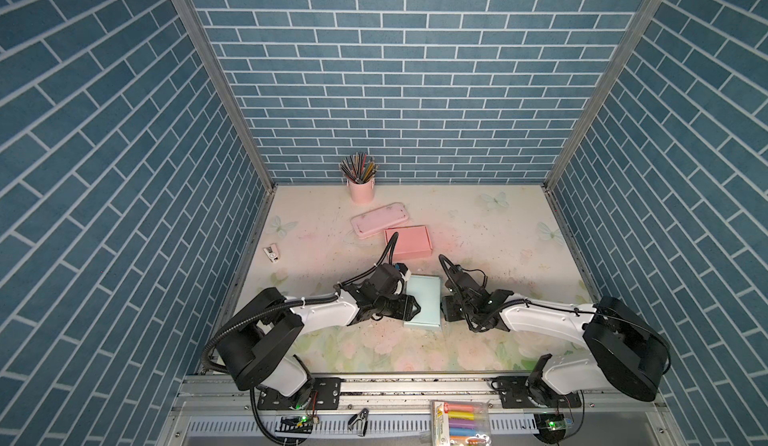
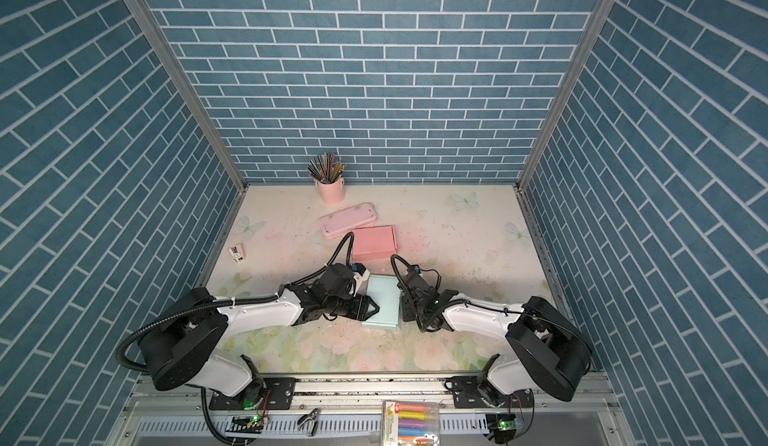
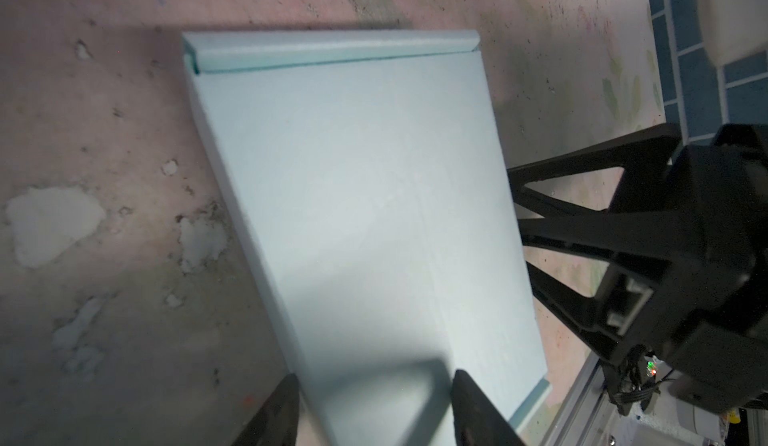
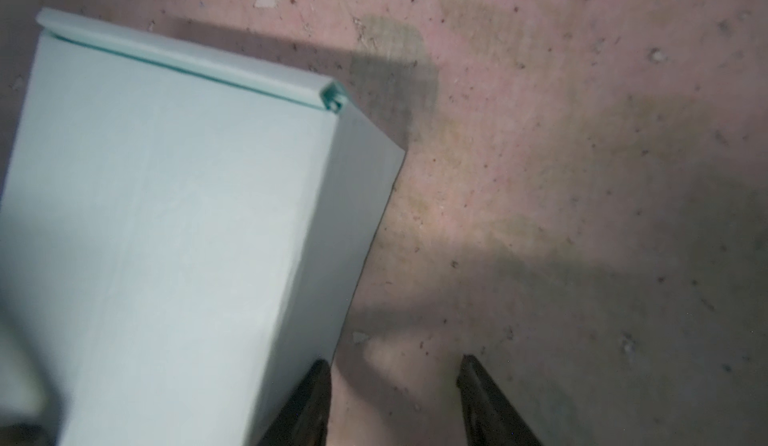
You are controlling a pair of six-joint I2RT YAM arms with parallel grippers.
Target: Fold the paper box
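Looking at the light blue paper box [image 1: 423,300], lying closed and flat on the table [image 1: 478,236], right between the two grippers. Standing at one side of it with the left gripper [image 3: 372,381], fingers [image 3: 473,406] spread apart, the box top showing between them; touching it or not, cannot tell. Standing at the opposite side with the right gripper [image 4: 395,365], also spread, bare table between the tips, one finger [image 4: 311,402] just beside the box wall. Pinching nothing.
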